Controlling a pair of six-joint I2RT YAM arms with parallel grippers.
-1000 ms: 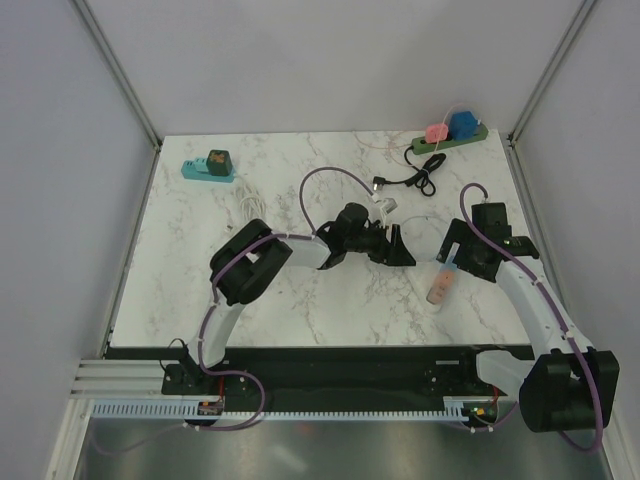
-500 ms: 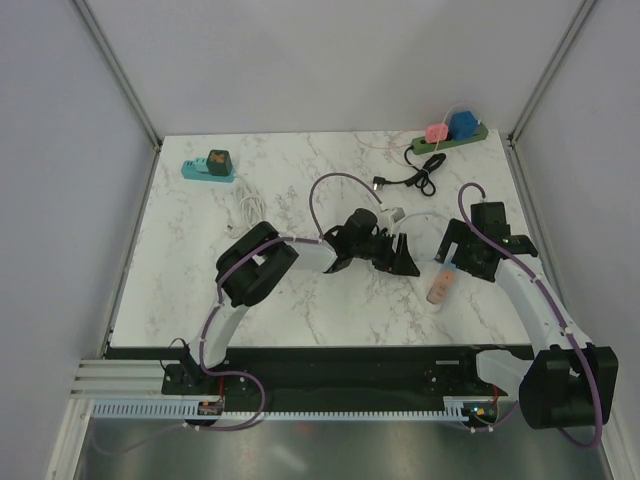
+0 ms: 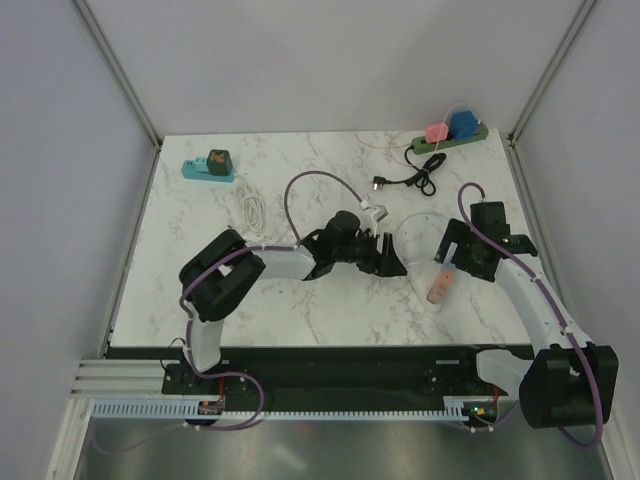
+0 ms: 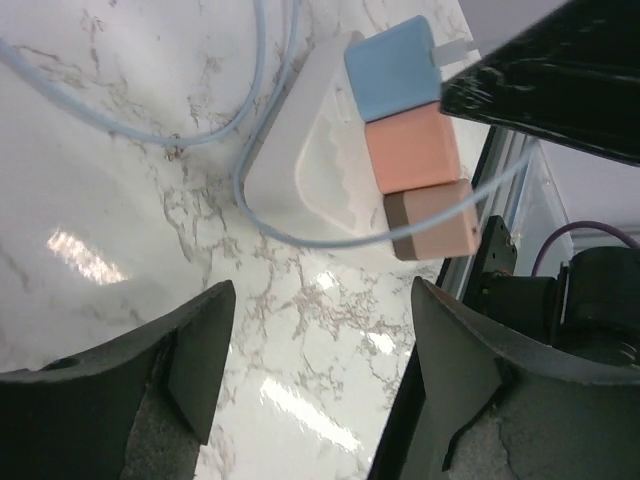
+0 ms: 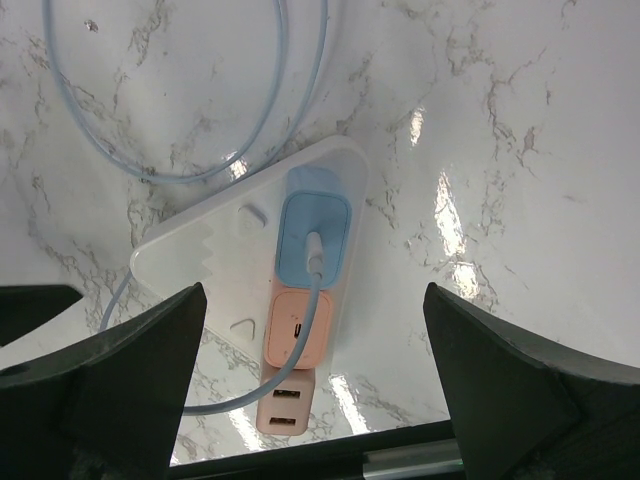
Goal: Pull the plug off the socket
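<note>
The white marbled bench (image 3: 180, 215) stands between plain grey walls (image 3: 320, 60). The white socket (image 5: 210, 250), blue plug (image 5: 312, 235) seated, lies flat on its right side, under the right fingers (image 5: 130, 370). Both the left fingers (image 4: 195, 350) and the right fingers stand apart, empty.

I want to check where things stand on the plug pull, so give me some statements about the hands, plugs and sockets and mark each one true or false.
1. The left hand and right hand are both open and hold nothing. True.
2. The blue plug lies loose on the table, out of the white socket. False: it sits plugged into the socket, next to the pink plug.
3. A cable comes out of the blue plug's face. True.
4. The green power strip lies at the table's near left corner. False: it lies at the far right corner.
</note>
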